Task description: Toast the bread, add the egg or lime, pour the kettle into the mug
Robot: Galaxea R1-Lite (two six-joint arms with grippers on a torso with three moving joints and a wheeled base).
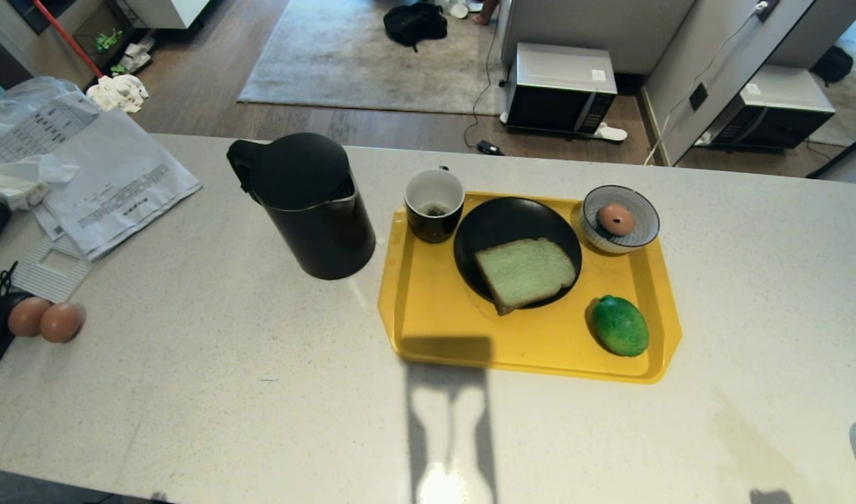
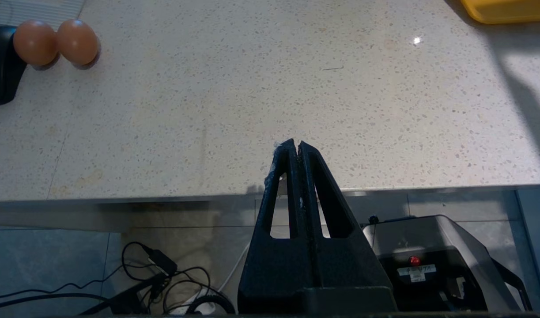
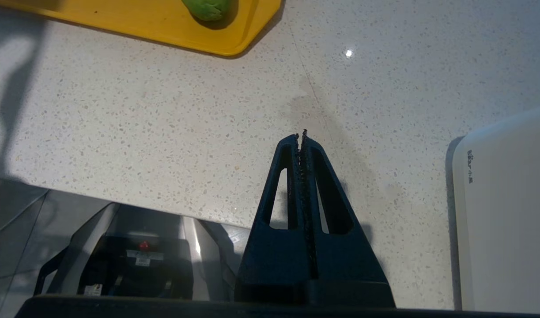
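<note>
Three eggs [image 1: 616,219], one lime [image 1: 620,325], one mug [image 1: 434,204].

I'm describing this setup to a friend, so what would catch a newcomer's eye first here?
The bright yellow tray at the counter's middle stands out, holding a black plate with pale green bread, the lime at its near right corner, and the mug. The tall black kettle stands just left of the tray.

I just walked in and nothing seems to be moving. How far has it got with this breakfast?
Nothing looks done. The bread lies pale on the black plate, the lime sits on the yellow tray, an egg rests in the striped bowl, and the kettle stands beside the mug. Both claws, left and right, are shut and empty, so everything is left.
</note>
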